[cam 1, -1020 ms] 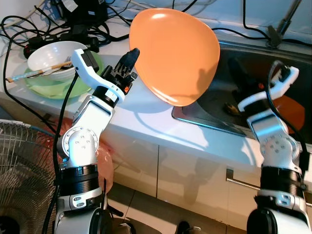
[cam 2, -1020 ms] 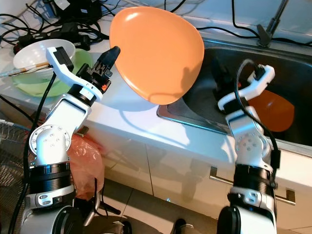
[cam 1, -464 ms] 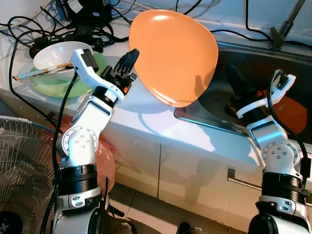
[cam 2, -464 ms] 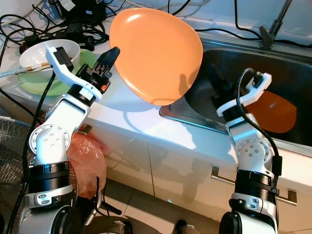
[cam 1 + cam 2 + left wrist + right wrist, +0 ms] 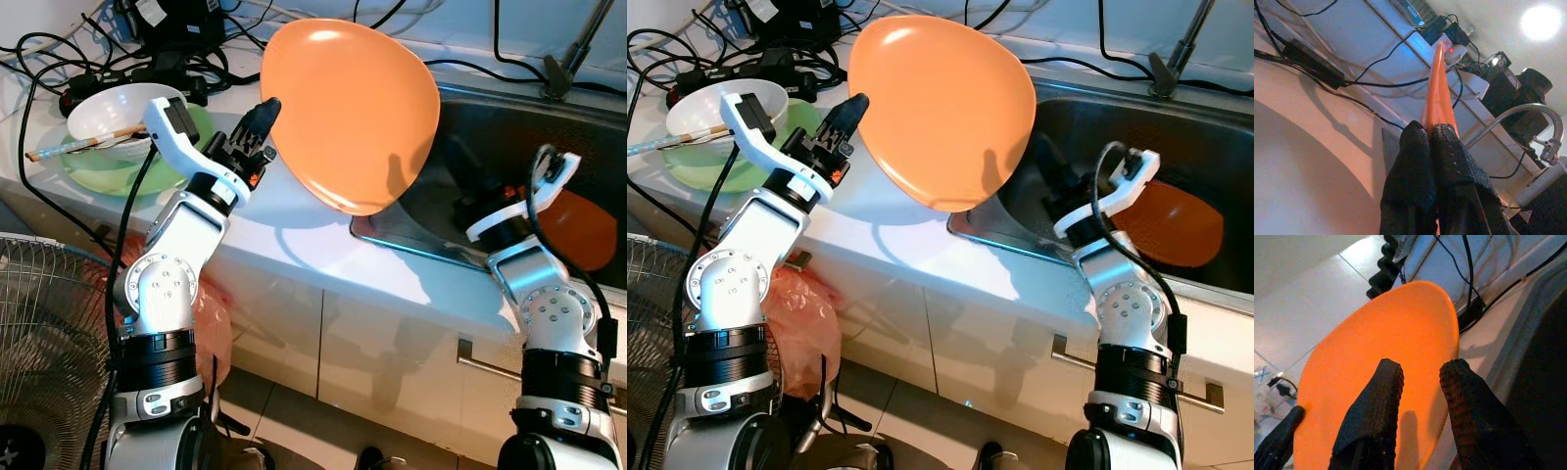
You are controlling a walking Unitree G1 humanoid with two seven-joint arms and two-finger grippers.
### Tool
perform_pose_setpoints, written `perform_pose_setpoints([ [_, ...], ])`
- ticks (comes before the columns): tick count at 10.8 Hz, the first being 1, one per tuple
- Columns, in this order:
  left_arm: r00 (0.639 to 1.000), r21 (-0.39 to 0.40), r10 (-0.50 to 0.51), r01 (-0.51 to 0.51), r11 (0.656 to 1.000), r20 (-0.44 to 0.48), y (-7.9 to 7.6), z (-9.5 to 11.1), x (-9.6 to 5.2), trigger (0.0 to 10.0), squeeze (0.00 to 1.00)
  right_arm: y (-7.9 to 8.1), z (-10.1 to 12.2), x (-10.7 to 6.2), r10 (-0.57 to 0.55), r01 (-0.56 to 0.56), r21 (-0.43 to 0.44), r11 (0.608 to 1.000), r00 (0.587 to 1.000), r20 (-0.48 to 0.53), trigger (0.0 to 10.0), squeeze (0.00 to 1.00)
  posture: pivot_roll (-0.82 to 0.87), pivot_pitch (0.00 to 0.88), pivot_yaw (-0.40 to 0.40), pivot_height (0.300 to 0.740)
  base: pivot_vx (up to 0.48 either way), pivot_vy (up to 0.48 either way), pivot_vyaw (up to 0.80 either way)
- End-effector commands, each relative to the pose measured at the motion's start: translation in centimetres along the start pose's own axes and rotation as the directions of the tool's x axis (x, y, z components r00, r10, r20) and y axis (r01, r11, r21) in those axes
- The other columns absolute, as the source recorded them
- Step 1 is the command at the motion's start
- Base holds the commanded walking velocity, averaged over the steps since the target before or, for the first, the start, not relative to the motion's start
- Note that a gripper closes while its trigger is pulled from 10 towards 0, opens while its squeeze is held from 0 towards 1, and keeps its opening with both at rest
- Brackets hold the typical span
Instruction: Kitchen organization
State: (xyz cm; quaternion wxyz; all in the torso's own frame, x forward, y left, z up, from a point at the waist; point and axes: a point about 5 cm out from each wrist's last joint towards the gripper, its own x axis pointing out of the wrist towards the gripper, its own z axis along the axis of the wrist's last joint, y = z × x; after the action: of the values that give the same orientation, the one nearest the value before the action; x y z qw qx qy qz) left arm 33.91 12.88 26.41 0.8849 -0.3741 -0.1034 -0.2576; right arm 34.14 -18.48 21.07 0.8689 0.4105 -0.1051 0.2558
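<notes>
**Robot holds an orange plate above the counter beside the sink**

The left gripper (image 5: 266, 110) has its two black fingers pinched tight on the rim of a large orange plate (image 5: 353, 108). The plate is lifted clear of the white counter (image 5: 284, 211), tilted up on edge, hanging over the counter's boundary with the steel sink (image 5: 509, 137). In the left wrist view the fingertips (image 5: 1442, 142) press together with the thin plate edge between them.

The right gripper (image 5: 1418, 396) sits low at the sink's near side, its fingers parted with a clear gap, holding nothing and pointing towards the raised plate. A second orange plate (image 5: 1176, 223) lies in the sink basin just beyond it.

Judging from this, the step in hand is reaching for the plate with the right gripper while the left holds it still, though whether it is bound for the sink or the counter cannot be told. The next move likely calls for closing the right gripper on the plate's right edge, since only one side is gripped.

On the counter to the robot's left stands a white bowl (image 5: 110, 110) with chopsticks (image 5: 73, 145) across it, resting on a green plate (image 5: 127, 174). Black cables (image 5: 59, 69) tangle behind. A fan (image 5: 39, 343) stands on the floor below.
</notes>
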Motion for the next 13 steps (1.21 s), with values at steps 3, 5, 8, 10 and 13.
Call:
perform_pose_setpoints([
  [3,0.995,0.026,-0.081,0.080,0.997,0.051,-1.3,1.4,0.4,10.0,0.00,0.5,-0.2,-0.1,0.042,-0.043,0.030,0.999,0.999,0.004,10.0,0.00,0.07,0.141,0.048,0.740,0.000,0.000,0.00],
  [5,0.995,0.023,-0.088,0.087,0.996,0.049,-1.5,1.3,0.4,10.0,0.00,0.7,-0.5,-0.1,0.049,-0.049,0.044,0.998,0.999,-0.002,10.0,0.00,0.07,0.149,0.046,0.740,0.000,0.000,0.00],
  [8,0.992,0.017,-0.110,0.109,0.994,0.063,-1.9,1.6,0.5,10.0,0.00,0.7,-0.9,0.0,0.046,-0.046,0.050,0.998,0.999,-0.009,10.0,0.00,0.07,0.154,0.043,0.740,0.000,0.000,0.00],
  [10,0.989,0.014,-0.123,0.122,0.992,0.082,-2.2,2.1,0.6,10.0,0.00,0.2,-1.0,-0.1,0.023,-0.022,0.042,0.999,1.000,-0.013,10.0,0.00,0.08,0.159,0.042,0.740,0.000,0.000,0.00],
  [13,0.988,0.010,-0.126,0.125,0.992,0.088,-2.2,2.1,0.7,10.0,0.00,0.2,-1.1,-0.1,0.022,-0.022,0.031,0.999,1.000,-0.018,10.0,0.00,0.08,0.162,0.040,0.740,0.000,0.000,0.00],
])
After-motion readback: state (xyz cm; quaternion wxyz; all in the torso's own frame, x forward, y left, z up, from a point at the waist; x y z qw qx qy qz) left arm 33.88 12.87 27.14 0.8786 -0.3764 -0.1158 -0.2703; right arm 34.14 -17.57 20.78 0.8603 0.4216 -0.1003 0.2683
